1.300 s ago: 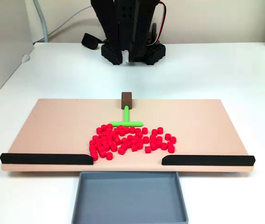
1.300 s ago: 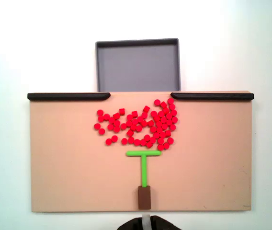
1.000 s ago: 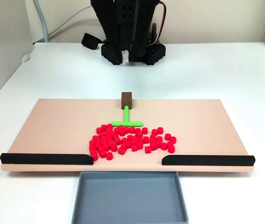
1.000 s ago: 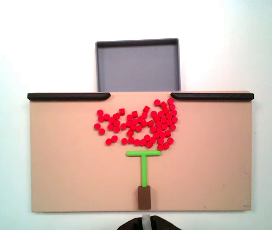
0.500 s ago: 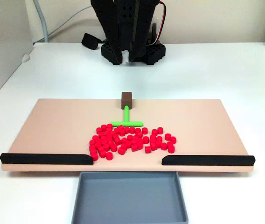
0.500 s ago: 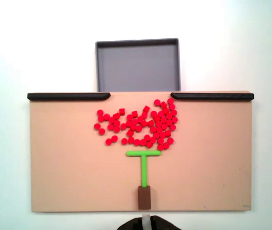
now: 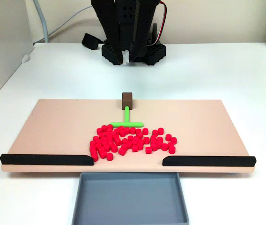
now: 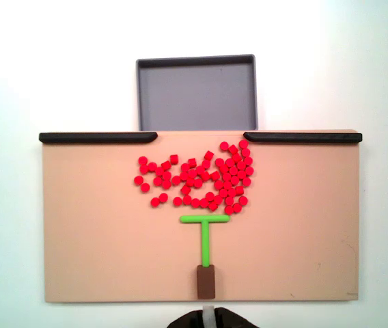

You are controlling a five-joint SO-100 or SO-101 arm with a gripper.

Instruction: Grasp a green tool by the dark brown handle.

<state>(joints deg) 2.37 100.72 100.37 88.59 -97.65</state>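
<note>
Front fixed view: nothing moved over the last second. I'm parked at the table's far end, gripper [image 7: 126, 60] pointing down, well behind the board [image 7: 53, 122]. Jaw gap: can't tell from here. Green tool [image 7: 127, 119] lies flat, dark brown handle [image 7: 127, 99] at the board's far edge, crossbar touching the red pellets [image 7: 133, 140].

Top fixed view: same. Handle [image 8: 205, 281] at the bottom edge, untouched, nearest me. Approach not started.
</note>
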